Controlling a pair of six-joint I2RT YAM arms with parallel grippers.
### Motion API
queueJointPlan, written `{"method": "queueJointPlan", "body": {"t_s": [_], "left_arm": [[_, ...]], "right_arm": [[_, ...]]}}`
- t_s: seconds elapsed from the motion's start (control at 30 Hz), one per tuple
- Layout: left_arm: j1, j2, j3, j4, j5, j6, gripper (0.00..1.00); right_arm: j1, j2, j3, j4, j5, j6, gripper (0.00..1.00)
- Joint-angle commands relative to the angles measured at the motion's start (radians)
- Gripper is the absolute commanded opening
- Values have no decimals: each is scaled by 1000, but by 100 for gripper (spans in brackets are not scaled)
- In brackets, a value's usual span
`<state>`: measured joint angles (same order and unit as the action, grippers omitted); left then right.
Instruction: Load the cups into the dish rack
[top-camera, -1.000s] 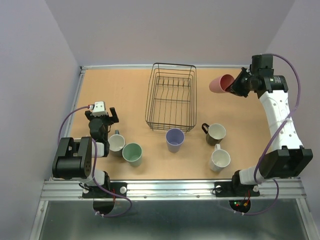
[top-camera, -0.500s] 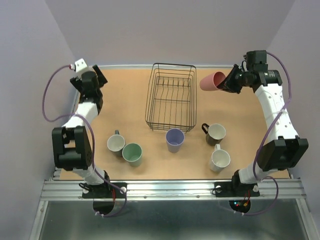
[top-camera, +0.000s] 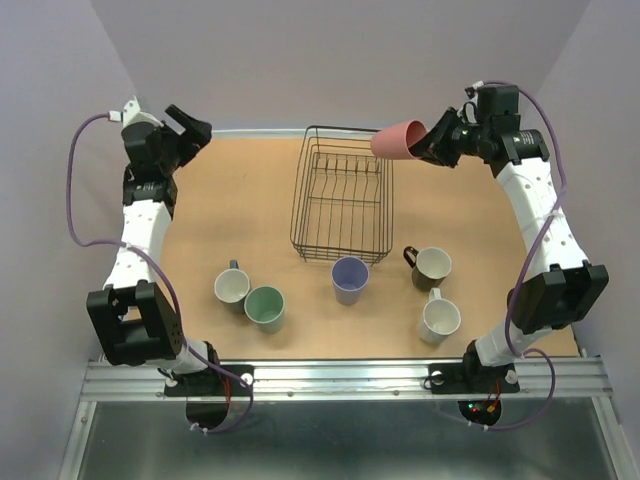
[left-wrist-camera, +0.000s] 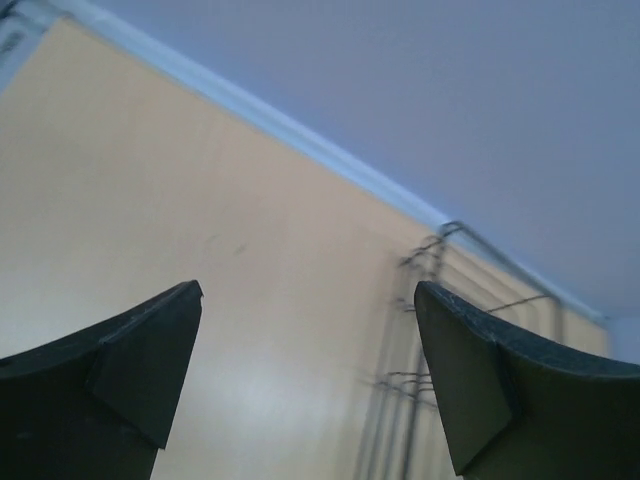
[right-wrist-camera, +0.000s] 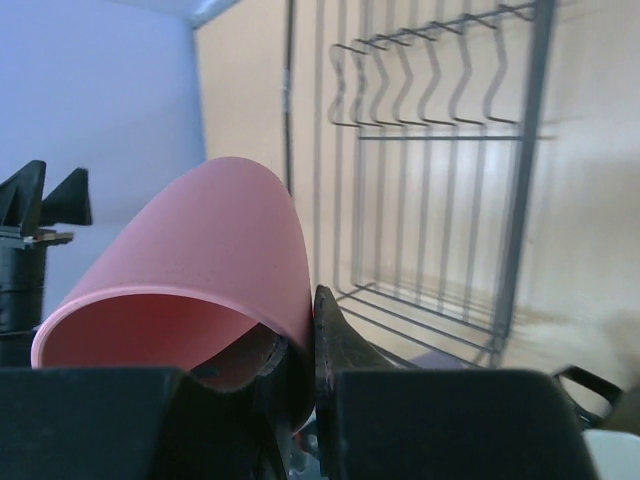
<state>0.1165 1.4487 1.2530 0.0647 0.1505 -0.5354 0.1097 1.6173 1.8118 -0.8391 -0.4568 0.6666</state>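
Observation:
My right gripper (top-camera: 432, 145) is shut on the rim of the pink cup (top-camera: 399, 140), held tipped on its side in the air over the far right corner of the black wire dish rack (top-camera: 342, 195). In the right wrist view the pink cup (right-wrist-camera: 190, 270) fills the left and the dish rack (right-wrist-camera: 430, 170) lies beyond it. My left gripper (top-camera: 190, 130) is open and empty, raised at the far left corner; its view shows the rack's edge (left-wrist-camera: 440, 330). On the table stand the lavender cup (top-camera: 350, 277), pale green cup (top-camera: 265, 307), grey-blue mug (top-camera: 232, 286), dark brown mug (top-camera: 431, 266) and white mug (top-camera: 440, 317).
The rack is empty inside. Low walls close the table at the back and sides. The five standing cups form a loose row near the front of the table.
My right gripper has carried the pink cup leftward to above the rack's far right corner. My left arm has swung up from beside the grey-blue mug to the far left corner.

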Motion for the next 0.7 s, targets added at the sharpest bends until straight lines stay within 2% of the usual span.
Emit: {"method": "queueJointPlan", "body": {"t_s": [0.0,0.03,0.07,0.1,0.13,0.17,0.2,0.23,0.27,0.3,0.33,0.37,0.43,0.67], "left_arm": [[17,-11,0,386,446,-329,99],[-21,-5,34,398,477,-337,99],[-53,22,81,352,495,-304,99],[-86,42,209,295,520,-272,99],[-113,64,270,252,538,-247,99],[-182,93,342,222,556,-245,98],[-207,99,355,237,570,-267,97],[-234,99,353,275,602,-302,97],[-274,105,349,382,625,-342,97],[-294,108,332,441,647,-433,97],[-311,117,324,540,681,-472,97],[-328,121,318,573,695,-495,97],[-374,122,301,633,716,-544,97],[-442,110,260,688,698,-541,98]], "right_arm": [[10,-59,-51,276,-161,150,0],[11,-66,-72,329,-187,183,0],[15,-76,-121,456,-250,218,0],[16,-83,-147,528,-284,305,0],[18,-83,-170,599,-311,353,0],[31,-86,-221,753,-354,399,0],[39,-86,-238,828,-368,483,0],[59,-88,-256,900,-375,519,0],[70,-88,-269,1036,-381,554,0],[82,-86,-294,1101,-381,626,0],[100,-79,-307,1247,-385,668,0],[110,-73,-321,1315,-384,713,0],[128,-63,-344,1386,-375,794,0],[191,-82,-376,1410,-341,778,0]]}}
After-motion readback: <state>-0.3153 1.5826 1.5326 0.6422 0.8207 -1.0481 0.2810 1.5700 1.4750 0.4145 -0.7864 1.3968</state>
